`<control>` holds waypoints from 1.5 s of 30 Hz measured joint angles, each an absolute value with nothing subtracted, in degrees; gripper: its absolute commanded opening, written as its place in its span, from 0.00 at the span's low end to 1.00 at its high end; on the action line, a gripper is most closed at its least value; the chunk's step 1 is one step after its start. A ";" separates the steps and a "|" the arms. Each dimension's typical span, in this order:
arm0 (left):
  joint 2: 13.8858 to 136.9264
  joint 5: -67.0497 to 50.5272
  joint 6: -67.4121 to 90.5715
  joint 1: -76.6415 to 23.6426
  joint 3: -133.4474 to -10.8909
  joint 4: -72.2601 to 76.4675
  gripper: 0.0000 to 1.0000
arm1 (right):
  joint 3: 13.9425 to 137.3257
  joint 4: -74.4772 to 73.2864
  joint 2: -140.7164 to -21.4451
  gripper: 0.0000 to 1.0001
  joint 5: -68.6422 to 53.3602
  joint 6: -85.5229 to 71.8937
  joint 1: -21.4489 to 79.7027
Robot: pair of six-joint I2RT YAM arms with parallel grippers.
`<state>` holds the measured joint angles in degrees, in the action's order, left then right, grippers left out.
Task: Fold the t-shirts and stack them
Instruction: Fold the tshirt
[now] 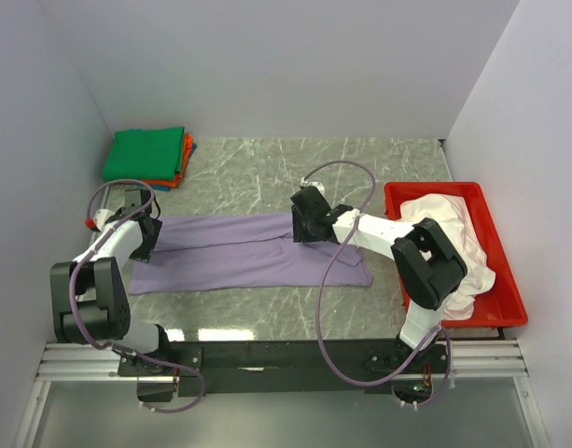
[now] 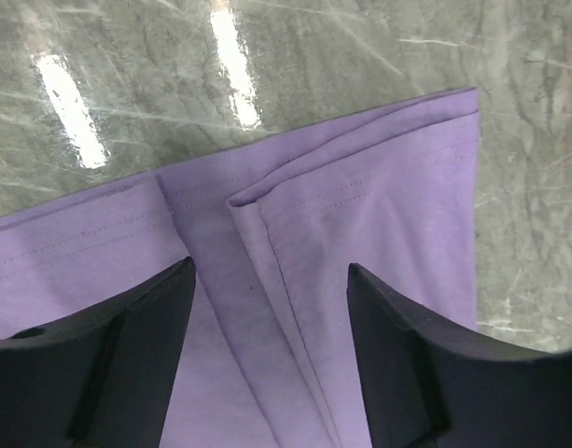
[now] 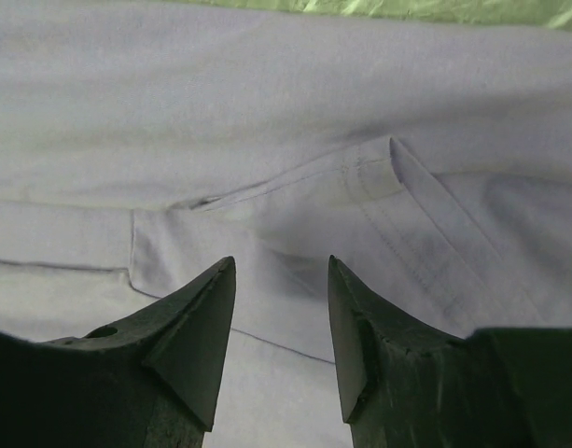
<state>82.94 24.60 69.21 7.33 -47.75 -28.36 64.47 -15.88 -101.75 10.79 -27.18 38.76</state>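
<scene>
The lavender t-shirt is laid as a long folded band across the table, the left gripper and right gripper are held open just above it, and the fold could be dragged askew if only the top layer is pinched.

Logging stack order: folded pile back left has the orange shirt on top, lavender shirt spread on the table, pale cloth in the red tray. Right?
No: the green shirt is on top, the orange-red shirt under it, per the top external view. Lavender shirt spread on the table, pale cloth in the red tray: correct.
</scene>
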 measured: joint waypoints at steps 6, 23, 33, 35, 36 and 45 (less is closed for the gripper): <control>85.17 24.47 69.89 7.53 -47.79 -27.97 0.57 | 65.52 -15.84 -102.35 0.55 11.55 -25.41 38.87; 89.03 24.88 69.93 7.75 -48.01 -27.66 0.38 | 66.13 -15.49 -106.21 0.57 11.46 -23.55 39.40; 89.86 24.99 69.67 7.77 -48.93 -27.24 0.22 | 67.55 -15.53 -106.48 0.20 13.23 -23.40 39.40; 89.86 25.12 69.60 7.79 -49.04 -27.24 0.18 | 67.55 -15.62 -106.48 0.03 13.58 -23.38 39.40; 89.86 25.15 69.60 7.79 -49.10 -27.29 0.18 | 67.55 -15.66 -106.48 0.00 13.76 -23.27 39.40; 89.86 25.50 69.10 7.79 -50.00 -27.29 0.03 | 67.51 -16.05 -106.43 0.00 14.15 -23.51 39.40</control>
<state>89.86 25.50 69.10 7.79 -50.00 -27.29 67.51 -16.05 -106.43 14.15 -23.51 39.40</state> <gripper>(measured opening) 0.061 0.007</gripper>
